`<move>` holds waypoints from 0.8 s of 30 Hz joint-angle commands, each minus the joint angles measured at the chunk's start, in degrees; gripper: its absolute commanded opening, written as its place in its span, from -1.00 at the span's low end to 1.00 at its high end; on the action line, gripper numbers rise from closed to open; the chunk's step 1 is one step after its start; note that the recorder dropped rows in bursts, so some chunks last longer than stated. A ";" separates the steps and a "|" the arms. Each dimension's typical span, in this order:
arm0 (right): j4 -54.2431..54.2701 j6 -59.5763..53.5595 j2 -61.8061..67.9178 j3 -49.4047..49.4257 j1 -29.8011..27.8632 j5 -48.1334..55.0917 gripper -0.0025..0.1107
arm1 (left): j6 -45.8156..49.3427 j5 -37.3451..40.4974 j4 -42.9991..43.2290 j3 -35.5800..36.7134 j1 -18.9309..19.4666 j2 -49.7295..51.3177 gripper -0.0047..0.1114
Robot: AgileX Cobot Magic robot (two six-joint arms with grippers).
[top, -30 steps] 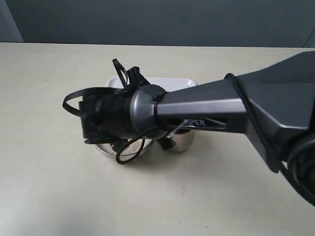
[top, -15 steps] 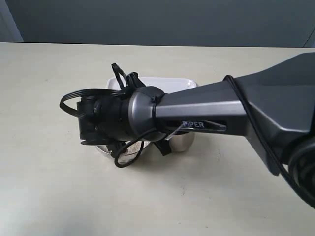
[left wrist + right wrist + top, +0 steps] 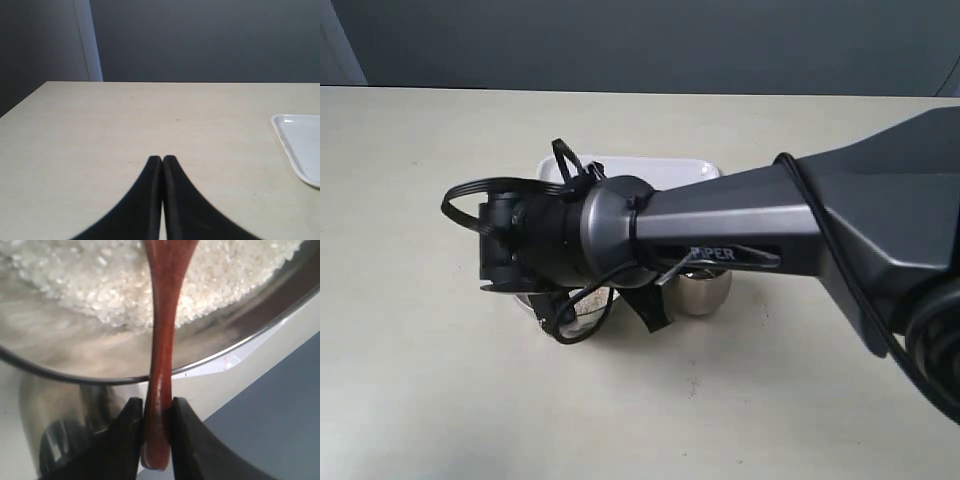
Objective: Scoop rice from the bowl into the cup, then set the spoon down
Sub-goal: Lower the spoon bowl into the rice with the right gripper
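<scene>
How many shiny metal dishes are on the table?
2. The bowl with rice sits under the arm's wrist; the cup stands just right of it. The arm could hide more.

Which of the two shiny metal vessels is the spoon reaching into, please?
The wider bowl, holding the rice; the spoon crosses its rim, while the narrower cup stands beside it.

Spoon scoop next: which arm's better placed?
Right: the right gripper is shut on the spoon, which reaches over the rice in the bowl. The left gripper is shut, empty, with no bowl in its view.
</scene>
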 commanded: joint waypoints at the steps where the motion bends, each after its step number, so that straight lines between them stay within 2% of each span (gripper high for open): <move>1: 1.10 -0.82 -0.43 -1.32 0.02 0.31 -0.97 | -0.15 -0.27 0.00 0.29 -0.26 0.02 -0.91; 12: 7.30 -2.28 -0.43 -4.98 -0.88 0.31 -0.97 | -0.15 -0.27 0.00 0.29 -0.26 0.02 -0.91; 24: 7.85 -2.28 -0.43 -5.41 -3.66 0.31 -0.97 | -0.15 -0.27 0.00 0.29 -0.26 0.02 -0.91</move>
